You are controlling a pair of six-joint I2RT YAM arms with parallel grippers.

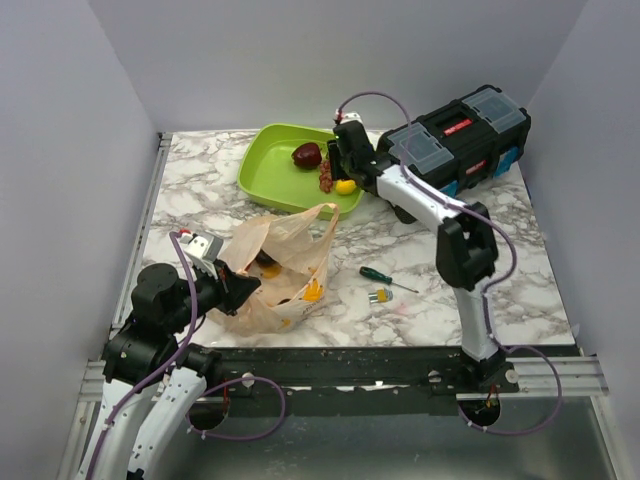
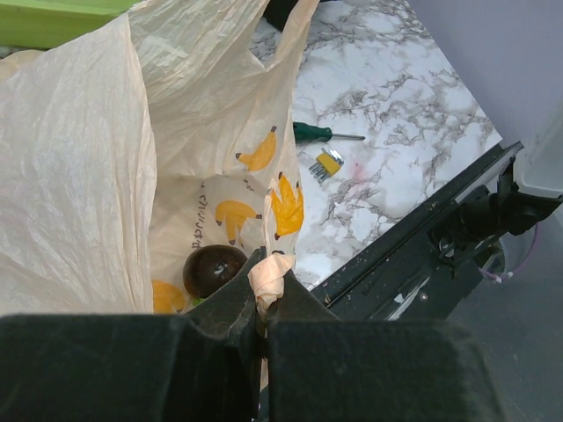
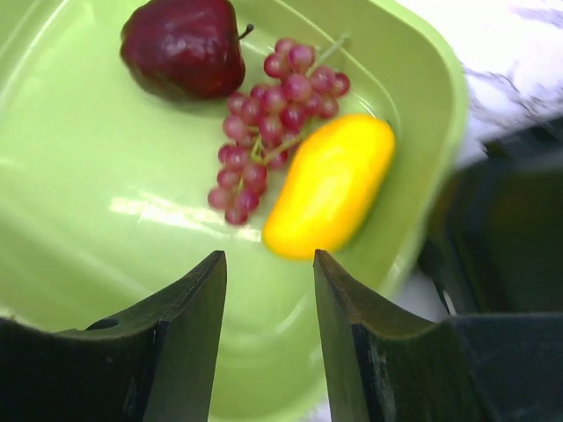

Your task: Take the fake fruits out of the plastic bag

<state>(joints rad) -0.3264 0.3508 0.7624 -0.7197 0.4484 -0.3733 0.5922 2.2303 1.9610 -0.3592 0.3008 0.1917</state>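
Counting 3 fake fruits [image 3: 327, 186] in tray [image 3: 88, 193]

- My left arm [image 1: 160, 305] is raised high above its base, with the elbow tucked in and the wrist reaching right along the near side.
- My left gripper [image 2: 264, 303] has its jaws pressed together, pinching a fold of the plastic bag [image 2: 88, 176] at the fingertips.
- My right arm [image 1: 465, 250] is stretched far forward, the white forearm slanting left toward the back.
- My right gripper [image 3: 268, 264] points downward, jaws parted with a clear gap and nothing between them.
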